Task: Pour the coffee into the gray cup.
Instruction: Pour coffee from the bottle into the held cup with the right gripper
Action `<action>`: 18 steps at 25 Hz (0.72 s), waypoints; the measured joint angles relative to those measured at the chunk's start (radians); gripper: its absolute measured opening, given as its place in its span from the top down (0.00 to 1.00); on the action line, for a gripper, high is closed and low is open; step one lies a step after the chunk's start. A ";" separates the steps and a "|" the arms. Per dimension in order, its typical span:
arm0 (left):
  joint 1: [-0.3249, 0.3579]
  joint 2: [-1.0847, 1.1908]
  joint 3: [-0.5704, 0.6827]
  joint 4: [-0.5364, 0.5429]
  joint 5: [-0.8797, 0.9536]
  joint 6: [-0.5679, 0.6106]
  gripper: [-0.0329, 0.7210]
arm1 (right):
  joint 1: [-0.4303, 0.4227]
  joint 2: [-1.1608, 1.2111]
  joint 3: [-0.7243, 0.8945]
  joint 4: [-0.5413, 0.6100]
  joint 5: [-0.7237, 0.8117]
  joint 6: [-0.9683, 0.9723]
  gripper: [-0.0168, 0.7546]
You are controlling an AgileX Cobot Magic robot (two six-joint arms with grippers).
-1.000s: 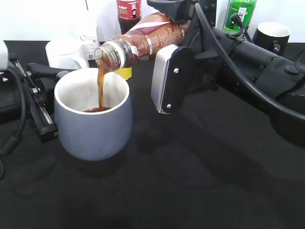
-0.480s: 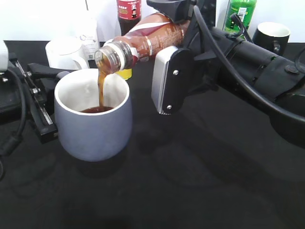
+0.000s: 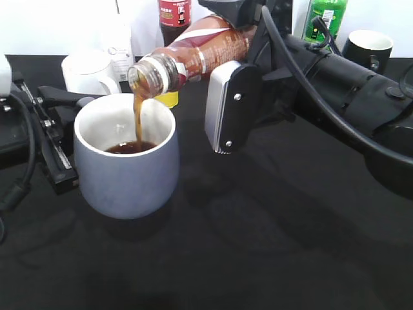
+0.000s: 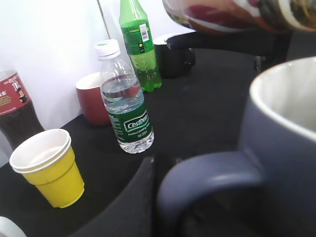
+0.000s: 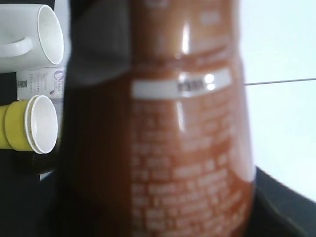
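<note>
The gray cup is held up off the table at the left front, partly filled with brown liquid. The coffee bottle is tipped mouth-down to the left above it, and a brown stream runs from its mouth into the cup. My right gripper is shut on the bottle's body. The label fills the right wrist view. My left gripper sits behind the cup on the left. In the left wrist view one finger lies against the cup's handle, and the gripper is shut on it. The other finger is hidden.
A white mug, a yellow paper cup, a cola bottle, a green bottle and a black mug stand along the back. A water bottle and a red cup stand there too.
The coffee keeps running and its level in the gray cup has risen. The bottle has tipped very slightly further. The left gripper has not moved.
</note>
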 joint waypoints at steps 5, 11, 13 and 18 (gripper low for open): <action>0.000 0.000 0.000 0.001 0.000 0.000 0.89 | 0.000 0.000 0.000 0.000 -0.002 -0.001 0.29; 0.000 0.000 0.000 0.001 0.002 0.000 0.89 | 0.000 0.000 0.000 0.000 -0.002 -0.001 0.29; 0.000 0.000 0.000 0.001 0.002 0.000 0.89 | 0.000 0.000 0.000 0.000 -0.002 -0.001 0.29; 0.000 0.000 0.000 0.001 0.002 0.000 0.89 | 0.000 0.000 0.000 0.000 -0.002 0.059 0.29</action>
